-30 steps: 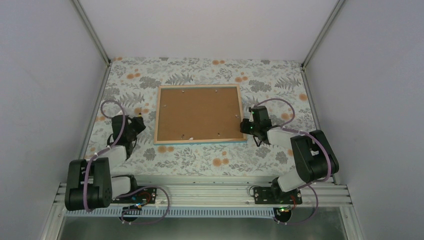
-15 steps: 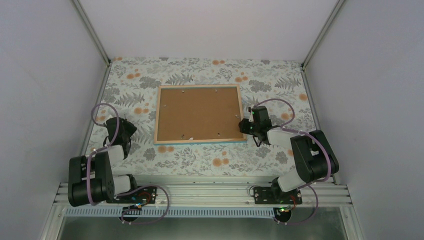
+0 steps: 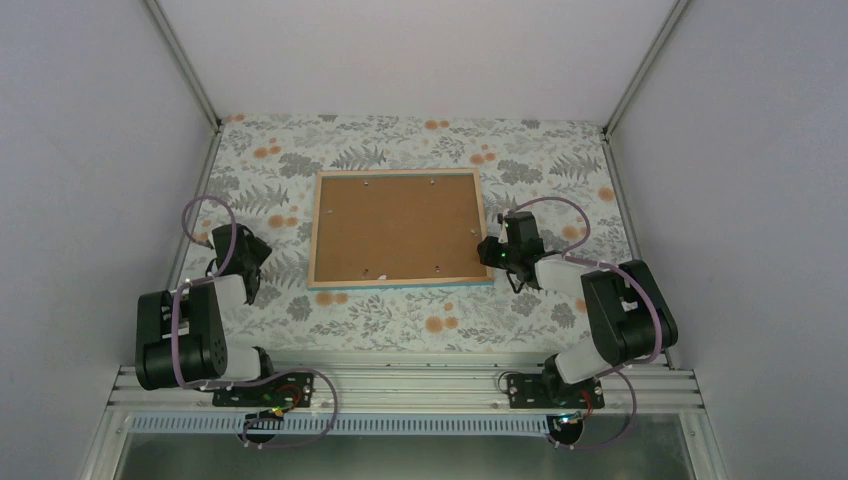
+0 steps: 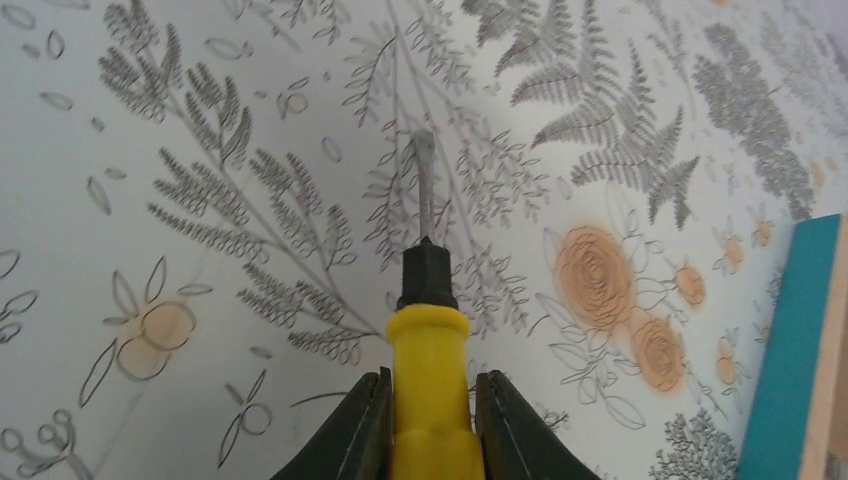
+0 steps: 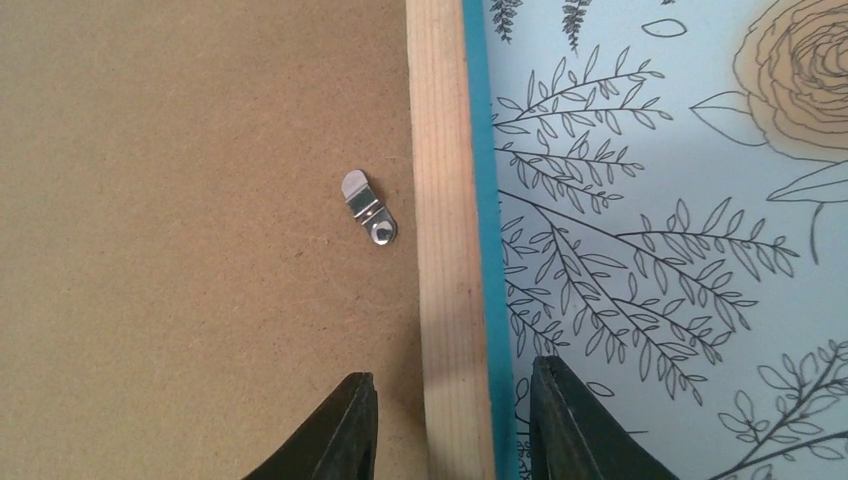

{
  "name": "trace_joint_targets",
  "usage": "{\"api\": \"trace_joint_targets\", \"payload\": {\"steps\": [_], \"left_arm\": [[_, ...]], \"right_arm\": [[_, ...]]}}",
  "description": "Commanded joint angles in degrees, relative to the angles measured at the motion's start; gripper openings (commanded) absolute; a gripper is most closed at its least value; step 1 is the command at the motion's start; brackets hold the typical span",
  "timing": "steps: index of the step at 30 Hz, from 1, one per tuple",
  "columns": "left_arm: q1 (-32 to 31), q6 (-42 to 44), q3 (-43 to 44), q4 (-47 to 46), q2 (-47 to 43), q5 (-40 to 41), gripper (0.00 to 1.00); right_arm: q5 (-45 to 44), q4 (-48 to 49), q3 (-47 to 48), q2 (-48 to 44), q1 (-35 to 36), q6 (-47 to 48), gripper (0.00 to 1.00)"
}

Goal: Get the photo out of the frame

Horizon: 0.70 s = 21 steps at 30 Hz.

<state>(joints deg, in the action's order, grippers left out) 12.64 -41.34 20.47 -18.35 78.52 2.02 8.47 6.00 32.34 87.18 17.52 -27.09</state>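
Turquoise frame (image 3: 400, 283) face-down, long axis left-right.

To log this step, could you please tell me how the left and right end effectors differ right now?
The left end effector is shut on a yellow-handled screwdriver; the right end effector is open and empty. The left hangs over the tablecloth, clear of the frame; the right straddles the frame's wooden rim. Both have dark fingers.
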Motion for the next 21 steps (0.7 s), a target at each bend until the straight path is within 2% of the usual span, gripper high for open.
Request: {"api": "trace_joint_targets", "payload": {"steps": [1,10,16,21], "left_arm": [[0.40,-0.42,0.65,3.36,0.08,1.57,0.25],[0.43,0.23,1.02,6.87,-3.75,2.10,0.45],[-0.12,1.62,1.59,12.07,-9.08,-0.15,0.57],[-3.98,3.55,2.81,16.50,-12.28,-3.56,0.64]], "right_arm": [[0.14,1.31,-0.39,0.11,-0.46,0.20,0.31],[0.02,0.92,-0.37,-0.11,-0.44,0.24,0.33],[-0.03,-1.94,0.35,-2.54,-0.33,0.59,0.39],[0.58,-5.14,1.43,-4.47,0.09,1.30,0.45]]}}
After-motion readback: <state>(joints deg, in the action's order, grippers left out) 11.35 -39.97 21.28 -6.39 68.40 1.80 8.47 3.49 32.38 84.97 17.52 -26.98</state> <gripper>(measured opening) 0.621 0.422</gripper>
